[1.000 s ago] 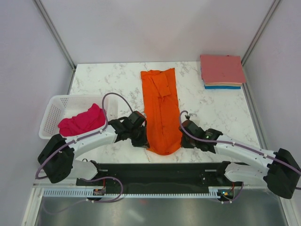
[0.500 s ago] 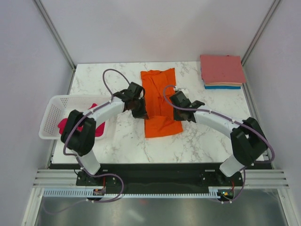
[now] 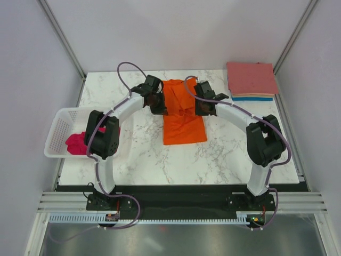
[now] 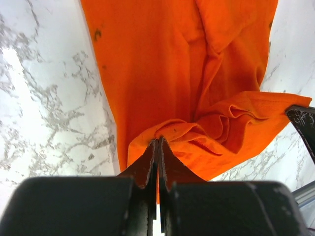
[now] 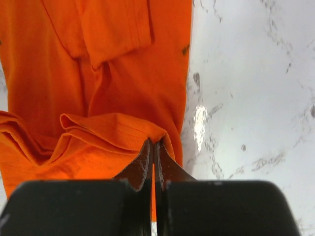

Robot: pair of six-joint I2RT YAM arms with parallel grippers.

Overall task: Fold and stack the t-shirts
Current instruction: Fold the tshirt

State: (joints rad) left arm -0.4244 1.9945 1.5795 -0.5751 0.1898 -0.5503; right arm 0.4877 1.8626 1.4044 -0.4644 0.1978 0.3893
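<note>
The bright orange t-shirt [image 3: 183,118] lies in a long strip in the middle of the marble table, its near end lifted and carried over its far half. My left gripper [image 3: 159,105] is shut on the shirt's left hem corner [image 4: 162,137]. My right gripper [image 3: 204,105] is shut on the right hem corner [image 5: 150,135]. The magenta-pink t-shirt [image 3: 77,142] lies crumpled in the white basket [image 3: 59,125] at the left. A neat stack of folded salmon-pink, peach and blue t-shirts [image 3: 251,79] sits at the far right corner.
Both arms reach far across the table, on either side of the orange shirt. Grey walls with metal posts close in the table at the back and sides. A black rail runs along the near edge.
Both grippers have carried the orange shirt's near hem away from the table's near edge towards the far edge, folding the strip over itself. The arms are now stretched out much further.
</note>
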